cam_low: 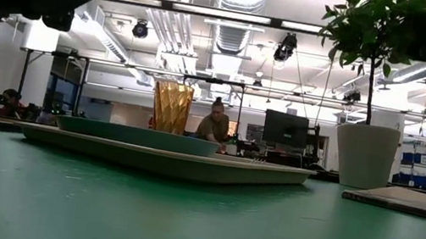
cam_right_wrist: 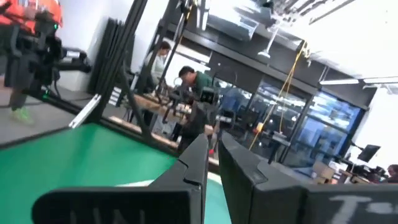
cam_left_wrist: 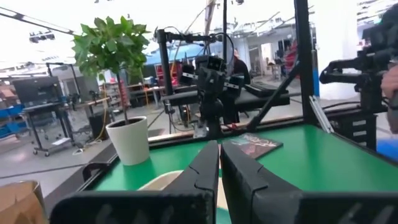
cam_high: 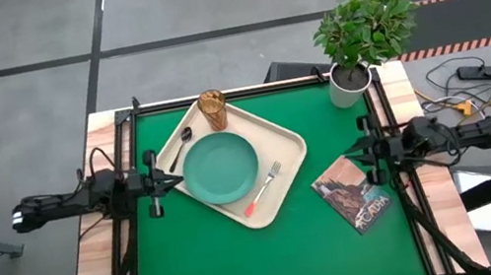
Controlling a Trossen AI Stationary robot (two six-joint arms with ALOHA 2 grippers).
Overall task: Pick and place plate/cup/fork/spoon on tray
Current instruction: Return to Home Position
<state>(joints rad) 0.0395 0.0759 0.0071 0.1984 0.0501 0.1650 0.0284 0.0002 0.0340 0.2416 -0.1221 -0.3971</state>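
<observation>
High view pretty much says it all: the tray (cam_high: 288,142) sits turned like a diamond, much closer to my left gripper (cam_high: 175,178), which hangs just off its left corner with fingers pinched together, holding nothing. My right gripper (cam_high: 352,152) is parked over by the book (cam_high: 352,193), also clenched and empty. On the tray: plate (cam_high: 220,167) in the middle, cup (cam_high: 213,109) upright at the far corner, spoon (cam_high: 181,143) and fork (cam_high: 263,189) lying either side of the plate. Looks like everything's loaded, nothing left to grab.
</observation>
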